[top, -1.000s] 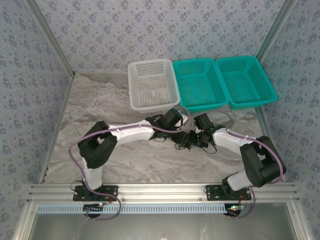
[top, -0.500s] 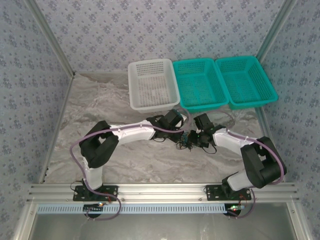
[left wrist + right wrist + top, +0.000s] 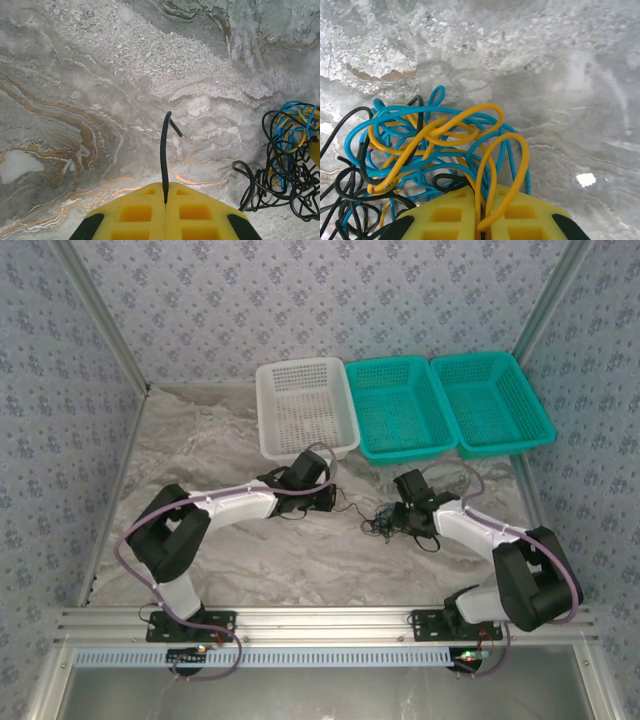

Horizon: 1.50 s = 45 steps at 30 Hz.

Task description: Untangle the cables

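White basket [image 3: 305, 408], teal basket [image 3: 398, 405], second teal basket [image 3: 490, 402] side by side at back; marbled table cover [image 3: 200, 470], maybe cloth.

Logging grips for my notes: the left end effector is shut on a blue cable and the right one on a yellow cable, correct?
Not quite. The left wrist view shows the left end effector shut on a black cable, not blue. The right end effector is partly open around a yellow cable.
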### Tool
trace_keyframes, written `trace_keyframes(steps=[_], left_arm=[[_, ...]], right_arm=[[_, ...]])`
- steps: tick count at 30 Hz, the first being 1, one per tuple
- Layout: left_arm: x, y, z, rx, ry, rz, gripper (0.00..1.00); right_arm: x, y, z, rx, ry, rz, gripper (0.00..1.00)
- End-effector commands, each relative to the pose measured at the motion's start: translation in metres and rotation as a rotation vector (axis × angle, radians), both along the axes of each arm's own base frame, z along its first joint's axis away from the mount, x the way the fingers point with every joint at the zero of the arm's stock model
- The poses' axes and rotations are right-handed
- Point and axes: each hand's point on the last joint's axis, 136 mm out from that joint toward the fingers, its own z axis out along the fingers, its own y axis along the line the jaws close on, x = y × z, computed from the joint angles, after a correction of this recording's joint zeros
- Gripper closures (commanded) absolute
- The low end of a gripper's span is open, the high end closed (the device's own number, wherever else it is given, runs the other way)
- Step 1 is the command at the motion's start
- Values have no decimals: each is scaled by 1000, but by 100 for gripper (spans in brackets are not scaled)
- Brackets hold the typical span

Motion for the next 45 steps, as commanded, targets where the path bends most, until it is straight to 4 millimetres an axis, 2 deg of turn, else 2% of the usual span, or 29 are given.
trace_keyframes(steps=[1, 5, 8, 9, 13, 14, 17, 20, 26, 29, 31, 35, 37, 41, 43, 45], left_arm=[[2, -2, 14, -62, 2, 46, 100], [7, 9, 10, -48, 10, 120, 100], [7, 9, 10, -60, 16, 125, 100], [6, 7, 10, -64, 18, 117, 100], [8, 4, 15, -75, 19, 108, 100], [8, 3, 16, -80, 22, 108, 100], [12, 1, 22, -144, 71, 127, 100], [15, -2, 26, -239, 141, 138, 100], [17, 2, 21, -231, 165, 154, 100], [18, 3, 23, -221, 164, 163, 100], [20, 5, 23, -211, 160, 169, 100], [23, 9, 22, -200, 163, 192, 100], [23, 13, 20, -187, 163, 208, 100], [22, 18, 17, -169, 161, 227, 100], [23, 19, 16, -164, 160, 230, 100], [23, 19, 16, -164, 160, 231, 100]], right_arm=[[-15, -26, -1, -84, 21, -81, 86], [-16, -31, 10, -83, -22, -118, 79], [-11, -25, 22, -52, -64, -78, 67], [-8, -18, 27, -28, -86, -42, 57], [5, 13, 56, 46, -189, 136, 2], [8, 21, 64, 53, -216, 181, 0], [14, 48, 84, 78, -270, 316, 0], [18, 87, 102, 166, -323, 463, 0], [31, 125, 105, 150, -383, 597, 0], [37, 155, 114, 249, -394, 682, 1], [43, 171, 116, 291, -399, 679, 2], [55, 177, 100, 254, -423, 627, 7], [56, 173, 86, 262, -420, 595, 15], [52, 161, 61, 184, -380, 579, 19], [48, 155, 47, 126, -345, 586, 26], [46, 154, 40, 101, -339, 596, 38]])
